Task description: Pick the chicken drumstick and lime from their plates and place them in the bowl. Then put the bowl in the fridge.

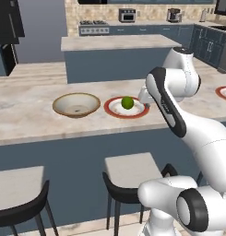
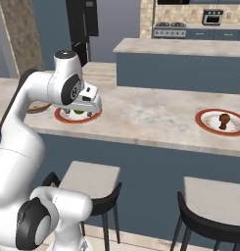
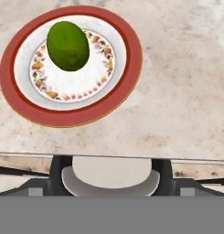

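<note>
Kitchen counter (image 1: 26, 115) with the lime (image 1: 127, 102) resting on a red-rimmed plate (image 1: 115, 110), just right of the tan bowl (image 1: 76, 104). The gripper (image 2: 90, 110) hangs above this plate, jaws fully apart and holding nothing. Farther right along the counter, the chicken drumstick (image 2: 223, 119) lies on a second plate (image 2: 205, 122).

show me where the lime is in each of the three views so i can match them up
Left base view: the lime sits centre frame on a red-rimmed plate, just right of the tan bowl.
Right base view: the lime is at the left, peeking out green under the robot's hand.
Hand view: the lime is at the upper left, on the plate's far side.
Shared landmark: the red-rimmed plate under it.
</note>
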### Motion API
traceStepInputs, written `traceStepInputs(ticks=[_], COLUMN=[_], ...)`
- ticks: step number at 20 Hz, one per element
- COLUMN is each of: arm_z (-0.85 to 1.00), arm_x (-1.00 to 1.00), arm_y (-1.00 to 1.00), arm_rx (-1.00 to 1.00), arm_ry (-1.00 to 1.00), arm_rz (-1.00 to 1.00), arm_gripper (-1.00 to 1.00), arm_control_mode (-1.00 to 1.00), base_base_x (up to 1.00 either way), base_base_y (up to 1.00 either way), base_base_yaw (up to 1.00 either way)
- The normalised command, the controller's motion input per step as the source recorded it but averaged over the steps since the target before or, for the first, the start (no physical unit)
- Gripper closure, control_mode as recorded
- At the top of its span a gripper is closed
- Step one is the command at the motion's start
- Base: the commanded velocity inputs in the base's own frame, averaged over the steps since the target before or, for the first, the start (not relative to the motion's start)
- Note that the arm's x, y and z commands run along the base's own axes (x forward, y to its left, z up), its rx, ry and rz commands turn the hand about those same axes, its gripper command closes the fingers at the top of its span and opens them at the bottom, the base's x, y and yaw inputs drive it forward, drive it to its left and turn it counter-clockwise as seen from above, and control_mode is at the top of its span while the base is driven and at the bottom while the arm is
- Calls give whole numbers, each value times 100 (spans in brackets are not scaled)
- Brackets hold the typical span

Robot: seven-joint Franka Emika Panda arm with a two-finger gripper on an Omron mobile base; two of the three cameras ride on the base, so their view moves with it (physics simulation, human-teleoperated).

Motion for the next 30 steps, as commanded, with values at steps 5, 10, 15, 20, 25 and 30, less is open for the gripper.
traceStepInputs(ticks=[5,10,15,20,25,30], arm_z=[0,0,0,0,0,0], arm_x=[0,0,0,0,0,0], arm_y=[0,0,0,0,0,0], arm_rx=[0,0,0,0,0,0], arm_ry=[0,0,0,0,0,0], arm_rz=[0,0,0,0,0,0], arm_gripper=[-100,-100,-100,-100,-100,-100], arm_control_mode=[100,100,100,100,100,100], base_base_x=[8,5,65,71,85,33], base_base_y=[-68,-63,-7,0,0,0], base_base_yaw=[-4,-14,-4,0,0,0])
